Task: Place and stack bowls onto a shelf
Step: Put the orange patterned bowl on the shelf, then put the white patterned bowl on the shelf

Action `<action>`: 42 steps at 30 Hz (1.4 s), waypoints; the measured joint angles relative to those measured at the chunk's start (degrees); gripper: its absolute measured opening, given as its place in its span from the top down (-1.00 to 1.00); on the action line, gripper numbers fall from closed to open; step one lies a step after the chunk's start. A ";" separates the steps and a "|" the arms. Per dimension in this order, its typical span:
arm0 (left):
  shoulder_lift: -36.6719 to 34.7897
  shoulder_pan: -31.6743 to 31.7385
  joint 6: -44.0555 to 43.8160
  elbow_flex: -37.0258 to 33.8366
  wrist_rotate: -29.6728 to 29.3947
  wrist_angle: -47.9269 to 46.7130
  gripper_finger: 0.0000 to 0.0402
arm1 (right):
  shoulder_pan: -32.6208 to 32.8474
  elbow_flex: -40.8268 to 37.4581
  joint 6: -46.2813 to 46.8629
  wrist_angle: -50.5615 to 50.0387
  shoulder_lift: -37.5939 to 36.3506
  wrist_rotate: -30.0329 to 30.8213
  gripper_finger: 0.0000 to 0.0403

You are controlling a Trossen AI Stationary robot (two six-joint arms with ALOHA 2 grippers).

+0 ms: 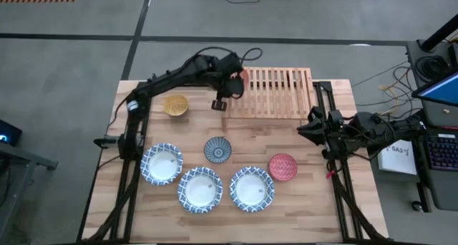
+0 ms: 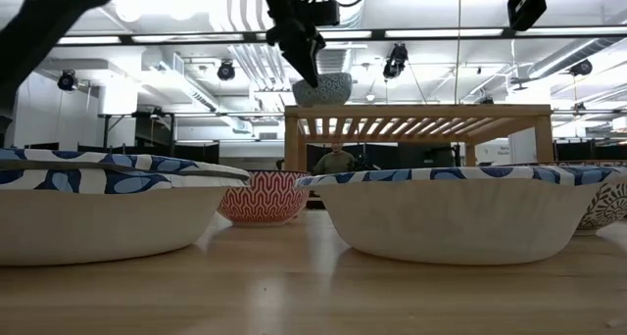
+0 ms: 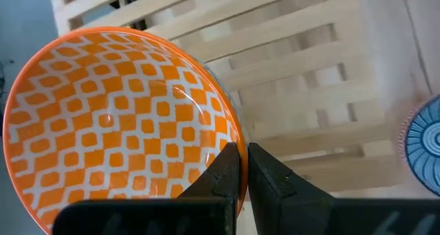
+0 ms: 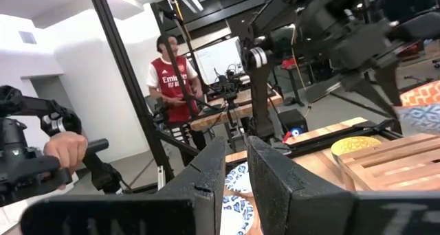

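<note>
The left tool [image 1: 230,82] is out over the near-left corner of the shelf [image 1: 275,93], and it has the orange bowl [image 3: 117,118] pinched by the rim, one finger inside, one outside. From the counter-level camera the bowl hangs just clear above the slatted top, not resting yet; a rim grip like that keeps the bowl's base free, so I'd judge it's meant to be set down flat on the slats.

The right tool [image 4: 237,187] waits high at the right side of the counter [image 1: 286,202], near the shelf's right end — its fingers stand close together with a narrow gap and nothing between them.

The rest are out on the counter: the yellow bowl [image 1: 176,105] off to the left of the shelf, the dark blue patterned bowl [image 1: 217,149] in the middle, the red bowl [image 1: 283,166] toward the right, and the three large blue-and-white bowls [image 1: 201,189] lined along the front edge. The shelf looks bare apart from the bowl above it — so stacking has barely begun, I'd say.
</note>
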 joint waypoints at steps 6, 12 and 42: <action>2.92 0.27 1.64 4.03 0.40 -2.26 1.00 | 0.00 0.01 -0.13 -0.02 0.00 -0.05 0.73; 3.00 0.34 0.85 1.90 0.37 -3.00 1.00 | 0.00 0.02 -0.22 -0.07 0.00 -0.07 0.73; 2.96 0.25 -0.08 2.09 0.20 -1.65 0.26 | -0.02 0.02 -1.05 -0.15 0.00 0.02 0.73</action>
